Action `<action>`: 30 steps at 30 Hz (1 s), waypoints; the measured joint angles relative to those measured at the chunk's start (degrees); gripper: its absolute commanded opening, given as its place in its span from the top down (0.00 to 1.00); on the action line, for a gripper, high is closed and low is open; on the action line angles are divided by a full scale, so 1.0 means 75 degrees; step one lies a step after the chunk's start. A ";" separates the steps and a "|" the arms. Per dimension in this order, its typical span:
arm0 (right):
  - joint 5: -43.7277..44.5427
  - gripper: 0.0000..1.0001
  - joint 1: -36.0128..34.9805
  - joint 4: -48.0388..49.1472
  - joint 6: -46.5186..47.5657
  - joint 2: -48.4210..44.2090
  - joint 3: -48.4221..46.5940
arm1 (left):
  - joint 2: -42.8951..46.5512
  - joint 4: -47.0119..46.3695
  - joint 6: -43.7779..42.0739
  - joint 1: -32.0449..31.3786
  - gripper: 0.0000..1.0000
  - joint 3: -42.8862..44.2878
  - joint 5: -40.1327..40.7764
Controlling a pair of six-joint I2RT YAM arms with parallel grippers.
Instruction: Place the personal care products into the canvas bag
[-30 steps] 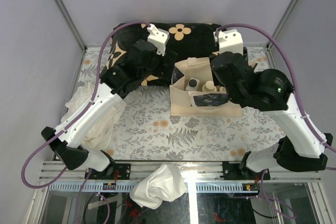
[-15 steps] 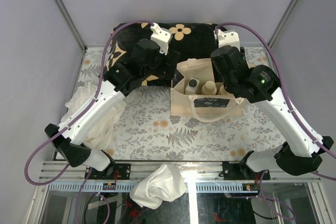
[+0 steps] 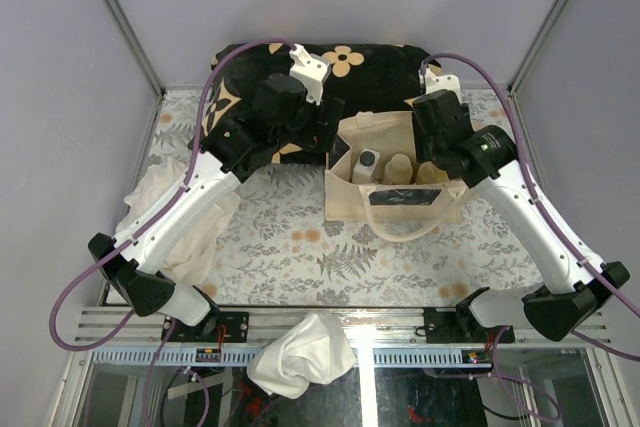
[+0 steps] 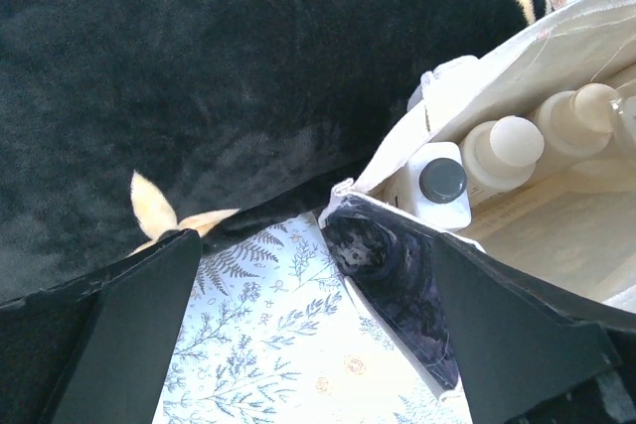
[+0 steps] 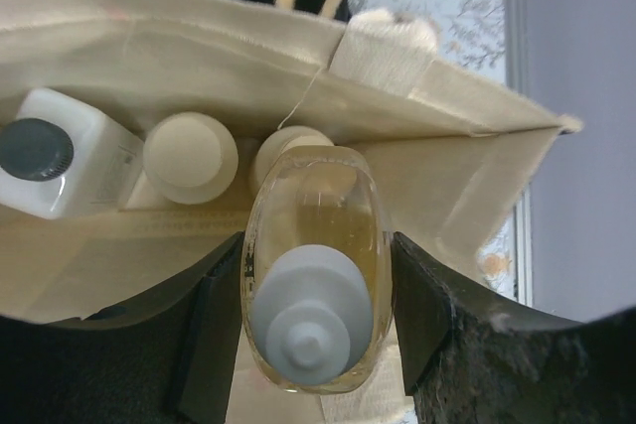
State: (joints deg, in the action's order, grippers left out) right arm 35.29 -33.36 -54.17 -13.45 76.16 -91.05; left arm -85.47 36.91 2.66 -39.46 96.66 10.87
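Right pincer (image 5: 316, 337) around one amber bottle (image 5: 316, 213)

the overhead view is bright, even and sharp, with a white streak of glare on the glass panel (image 3: 450, 397) in front. in the left wrist view the black cushion (image 4: 199, 76) shows little detail and the near fingers (image 4: 129, 345) blur. in the right wrist view the amber bottle (image 5: 316, 245) is soft, with highlights on its glass.

fern-print table (image 3: 290, 239) carries canvas bag (image 3: 345, 202), black cushion (image 3: 375, 57), white cloth (image 3: 137, 215).
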 measured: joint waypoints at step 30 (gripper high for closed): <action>-0.0542 1.00 0.1556 0.1489 0.0463 -0.0277 0.1081 | 0.0003 -0.0012 -0.0044 0.0006 0.00 -0.0003 -0.0055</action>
State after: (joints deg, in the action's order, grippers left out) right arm 31.22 -21.69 -43.00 -9.98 74.08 -82.94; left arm -85.45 36.82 2.33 -39.42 96.64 10.46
